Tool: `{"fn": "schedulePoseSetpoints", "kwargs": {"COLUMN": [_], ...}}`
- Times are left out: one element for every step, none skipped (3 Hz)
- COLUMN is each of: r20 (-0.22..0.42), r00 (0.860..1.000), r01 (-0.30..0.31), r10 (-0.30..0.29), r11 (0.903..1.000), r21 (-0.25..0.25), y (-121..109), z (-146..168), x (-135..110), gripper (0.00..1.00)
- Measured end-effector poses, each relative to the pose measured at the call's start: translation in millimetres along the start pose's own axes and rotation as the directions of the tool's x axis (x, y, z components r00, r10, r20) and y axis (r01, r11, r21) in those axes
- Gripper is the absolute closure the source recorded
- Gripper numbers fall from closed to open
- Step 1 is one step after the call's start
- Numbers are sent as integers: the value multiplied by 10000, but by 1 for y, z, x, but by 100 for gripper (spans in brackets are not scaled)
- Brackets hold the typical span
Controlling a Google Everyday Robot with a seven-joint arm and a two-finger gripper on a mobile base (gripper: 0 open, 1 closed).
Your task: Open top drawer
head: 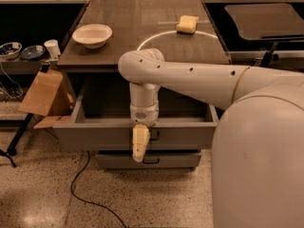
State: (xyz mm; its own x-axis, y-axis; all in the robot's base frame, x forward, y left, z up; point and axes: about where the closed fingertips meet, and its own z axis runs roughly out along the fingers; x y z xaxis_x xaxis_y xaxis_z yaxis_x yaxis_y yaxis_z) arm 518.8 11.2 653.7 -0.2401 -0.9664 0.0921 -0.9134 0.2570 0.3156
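Observation:
The top drawer (95,136) is pulled well out from under the dark tabletop, and its deep grey inside shows. Its plain grey front faces me, and the small black loop handle (155,135) peeks out at centre. My gripper (140,144) hangs from the white arm straight down over the drawer front, right at the handle. Its cream fingers (140,141) point down and cover most of the handle. A shorter, narrower drawer front (148,160) with a similar handle sits below, closed.
A white bowl (92,34) and a yellow sponge (187,24) lie on the tabletop (142,27). A cardboard piece (42,94) leans at the left. A black cable (80,189) trails on the speckled floor. My white body (259,160) fills the right foreground.

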Motion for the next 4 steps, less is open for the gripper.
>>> {"fn": "schedulePoseSetpoints", "kwargs": {"r20": [-548,-1107,-1437,-1701], "r00": [9982,9913,9833,9655], "r01": [-285,-912,-1385,-2198], "r10": [235,710,1117,1970], "r11": [9955,9776,9715,9671], "r21": [-907,-1896,-1926,-1278], "y": [13,28,36,42], "z": [5,11,1,-23], "x": [18,39,49,62], "gripper": [0,0,0,0]}}
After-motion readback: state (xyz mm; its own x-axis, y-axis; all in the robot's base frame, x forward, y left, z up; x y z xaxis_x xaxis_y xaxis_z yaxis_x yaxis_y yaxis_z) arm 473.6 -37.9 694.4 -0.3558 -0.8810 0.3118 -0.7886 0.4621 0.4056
